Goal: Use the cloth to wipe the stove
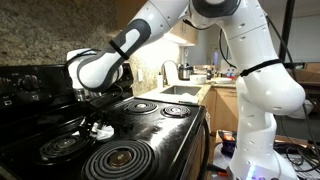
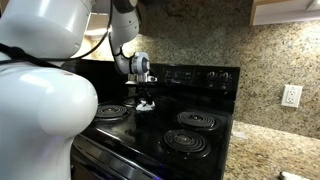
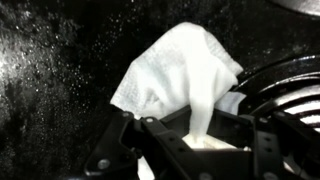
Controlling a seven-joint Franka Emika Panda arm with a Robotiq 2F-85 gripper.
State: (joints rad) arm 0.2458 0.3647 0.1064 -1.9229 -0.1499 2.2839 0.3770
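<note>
In the middle of the stove (image 1: 158, 128), down between the coil burners, the arm is bent low and its jaws are clenched on the cloth (image 1: 100, 128), pinching one bunched end of it. In the wrist view the rest of the rag fans out ahead of the jaws over the glossy black top, just beside a chrome-ringed burner (image 3: 290, 95). It looks to be resting on the surface, though I cannot tell how firmly it presses.

I would say the wiping itself is the step in hand: the cloth is gripped and on the stove, with most of the top yet to be covered. The next move calls for dragging it across the flat strip between the coils with light downward pressure, holding the pinch tight and steering clear of the raised rings.
</note>
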